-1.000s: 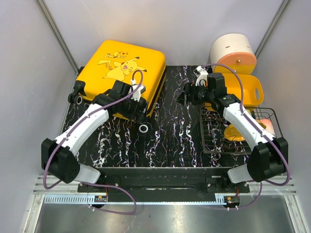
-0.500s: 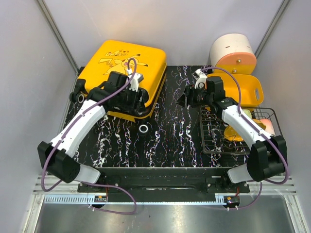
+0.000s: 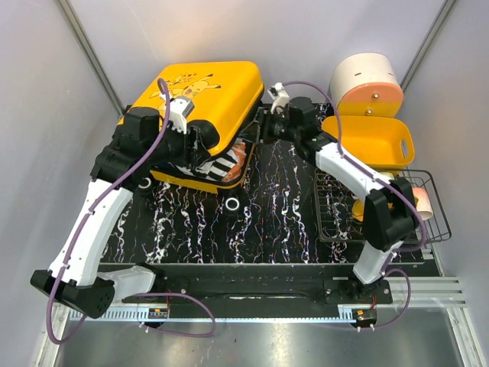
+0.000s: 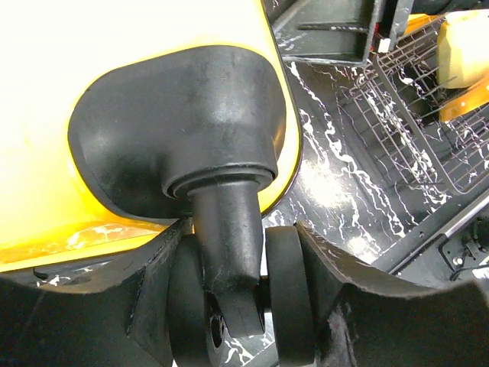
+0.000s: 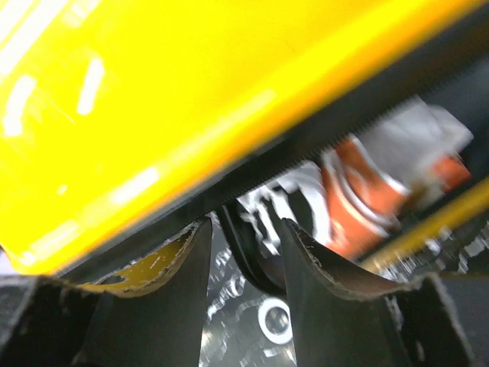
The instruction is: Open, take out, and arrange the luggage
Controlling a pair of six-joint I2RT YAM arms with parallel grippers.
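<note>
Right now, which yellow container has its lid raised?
The luggage at back left, cartoon print on top: its lid is tilted up, striped contents showing in the gap. The yellow basket at right shows no lid.

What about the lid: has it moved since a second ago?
Yes. The lid has swung up off the lower shell, its near edge rising away from the table; striped contents show in the gap.

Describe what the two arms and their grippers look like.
The left arm and right arm are alike: white shells on the long links, black blocks at the joints and bases. A purple cable loops along each. The left gripper and right gripper have black fingers with a curved inner face and rough, worn edges.
</note>
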